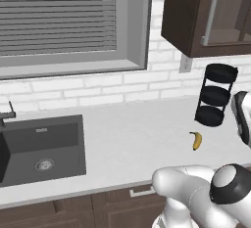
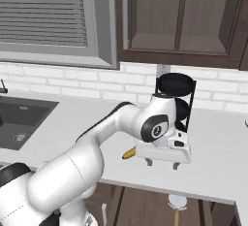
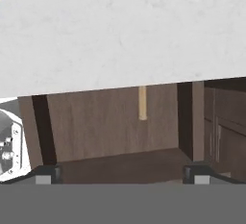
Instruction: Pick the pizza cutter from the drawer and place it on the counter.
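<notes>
One pizza cutter (image 2: 177,208) lies in the open drawer (image 3: 120,160) below the counter's front edge. In the right base view its round pale wheel sits just under the edge, and its tan handle runs from there toward the robot, so the long axis crosses the counter edge roughly at a right angle. In the hand view a tan stick, apparently that handle, shows against the drawer's brown wood, poking out from under the pale slab; the wheel is hidden there.

The gripper (image 2: 162,163) hangs above the counter's front edge, over the drawer and clear of the cutter, its two fingers (image 2: 149,162) spread wide apart with nothing between them.

The counter (image 1: 132,139) is a single pale slab with one dark sink (image 1: 41,148) set into its left part. One banana (image 1: 196,140) lies on it near a black three-tier rack (image 1: 215,95) that stands against the white brick wall. One dark wall cabinet (image 1: 206,16) with a long metal handle hangs above the rack, and one window with closed blinds (image 1: 59,16) sits above the sink. A faucet (image 1: 7,115) shows at the sink's far left corner.
</notes>
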{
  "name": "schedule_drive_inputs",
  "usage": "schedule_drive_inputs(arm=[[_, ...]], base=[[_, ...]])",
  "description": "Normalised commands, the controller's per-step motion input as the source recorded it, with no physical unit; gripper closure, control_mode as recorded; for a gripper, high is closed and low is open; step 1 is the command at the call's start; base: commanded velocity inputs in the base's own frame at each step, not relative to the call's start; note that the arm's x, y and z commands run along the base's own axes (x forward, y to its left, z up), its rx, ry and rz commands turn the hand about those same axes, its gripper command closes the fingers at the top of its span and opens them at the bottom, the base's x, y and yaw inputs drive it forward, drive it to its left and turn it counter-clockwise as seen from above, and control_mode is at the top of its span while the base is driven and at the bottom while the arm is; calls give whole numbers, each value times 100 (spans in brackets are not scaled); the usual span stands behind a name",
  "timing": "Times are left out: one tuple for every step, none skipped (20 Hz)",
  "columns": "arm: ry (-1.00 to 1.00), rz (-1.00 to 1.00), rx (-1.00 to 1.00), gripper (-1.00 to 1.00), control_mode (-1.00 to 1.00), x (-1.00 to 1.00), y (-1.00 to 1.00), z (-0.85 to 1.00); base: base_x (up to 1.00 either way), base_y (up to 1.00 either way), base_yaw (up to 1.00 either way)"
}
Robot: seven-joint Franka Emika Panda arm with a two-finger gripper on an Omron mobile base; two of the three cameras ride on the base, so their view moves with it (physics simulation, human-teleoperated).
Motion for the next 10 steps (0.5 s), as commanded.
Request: schedule_drive_inputs(arm=[[0, -4, 1, -100, -100, 0, -34, -38], [0, -3, 1, -100, -100, 0, -37, -44], [0, -2, 0, -100, -100, 0, -33, -47], [0, -1, 0, -100, -100, 0, -29, -46], [0, 0, 0, -100, -100, 0, -27, -43], [0, 0, 0, -100, -100, 0, -23, -41], [0, 0, 0, -100, -100, 0, -20, -44], [0, 0, 0, -100, -100, -2, -20, -46], [0, 0, 0, -100, -100, -9, -21, -46], [-2, 0, 0, -100, -100, -11, -19, -51]], base=[[0, 0, 0], [0, 0, 0], [0, 0, 0], [0, 0, 0], [0, 0, 0], [0, 0, 0], [0, 0, 0], [0, 0, 0], [0, 0, 0], [0, 0, 0]])
